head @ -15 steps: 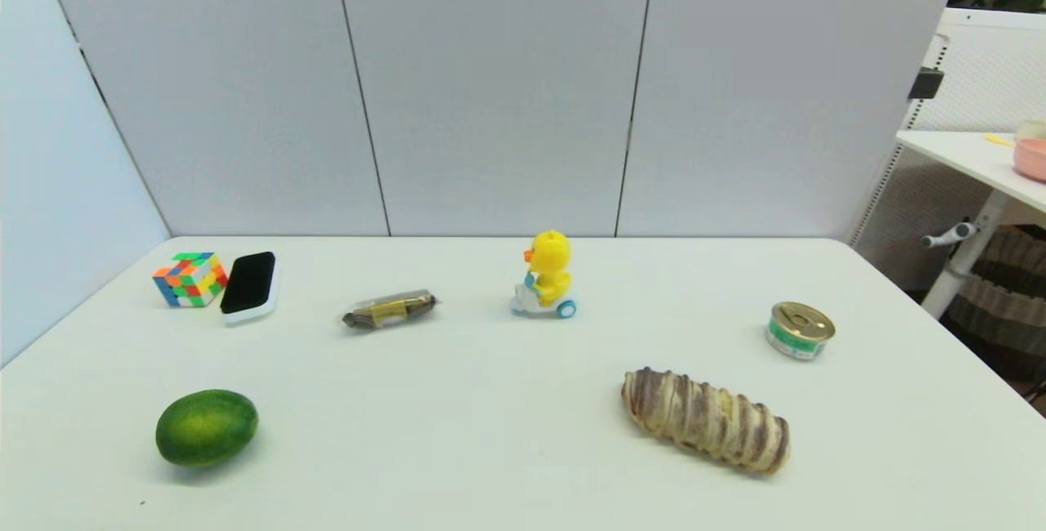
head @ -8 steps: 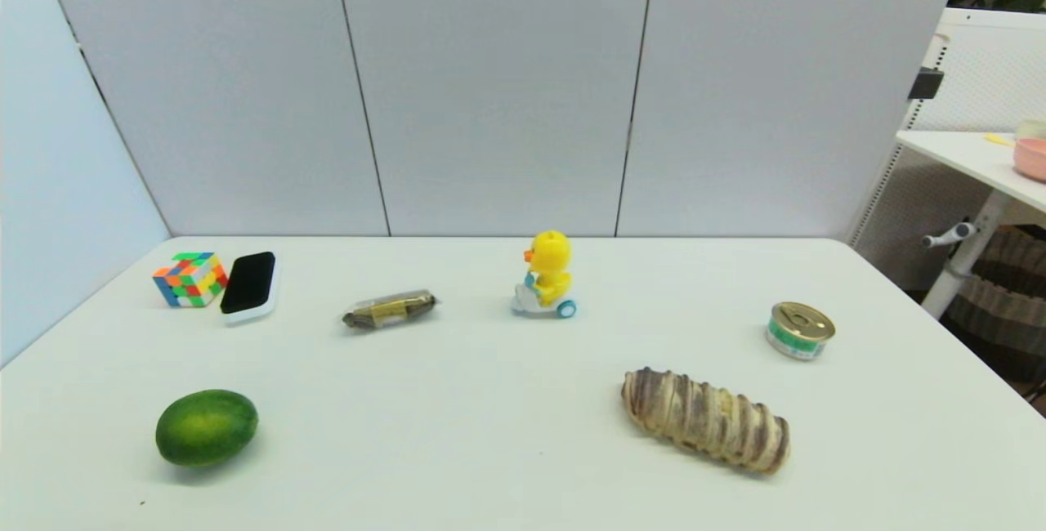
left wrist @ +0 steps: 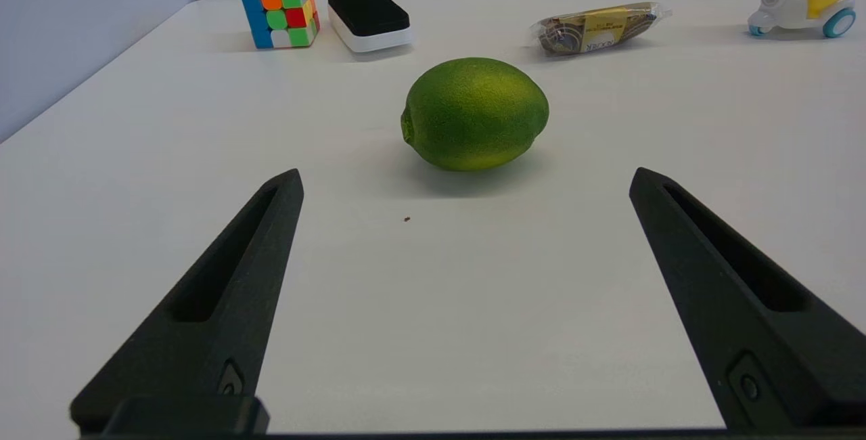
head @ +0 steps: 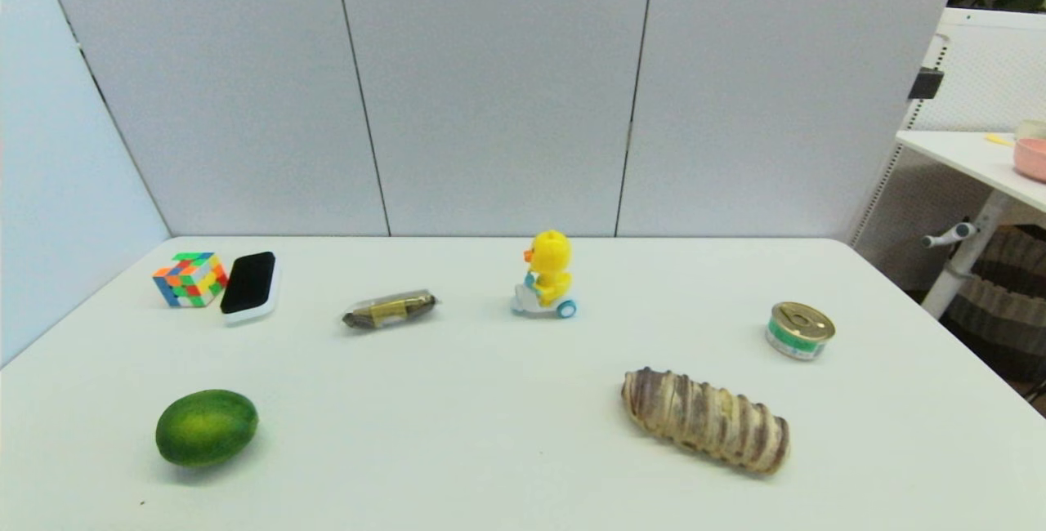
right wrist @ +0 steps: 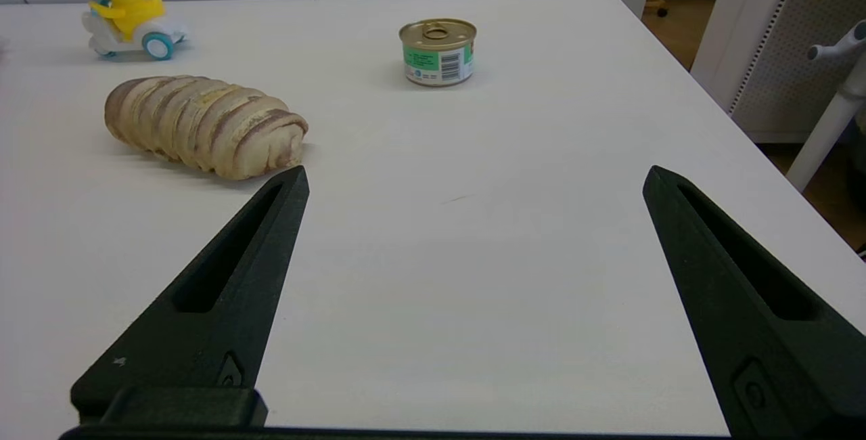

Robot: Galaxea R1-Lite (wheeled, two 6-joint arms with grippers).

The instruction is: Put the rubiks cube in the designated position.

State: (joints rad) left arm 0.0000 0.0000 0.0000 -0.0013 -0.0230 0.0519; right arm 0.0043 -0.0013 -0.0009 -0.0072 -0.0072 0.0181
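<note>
The rubiks cube (head: 190, 278) (left wrist: 279, 9), scrambled in bright colours, rests at the table's far left, touching or almost touching a black-topped white block (head: 249, 285) (left wrist: 369, 17). My left gripper (left wrist: 465, 179) hovers open low over the near left of the table, with the green fruit (left wrist: 475, 113) between it and the cube. My right gripper (right wrist: 473, 176) is open over the near right of the table, holding nothing. Neither arm shows in the head view. The designated position has no mark that I can pick out on the white tabletop (head: 490, 400).
A green fruit (head: 206, 426) lies front left. A wrapped snack (head: 388, 309), a yellow duck toy (head: 546, 275), a striped bread roll (head: 707, 419) (right wrist: 203, 124) and a small tin can (head: 799, 330) (right wrist: 438, 51) spread across the table. Wall panels close the back and left.
</note>
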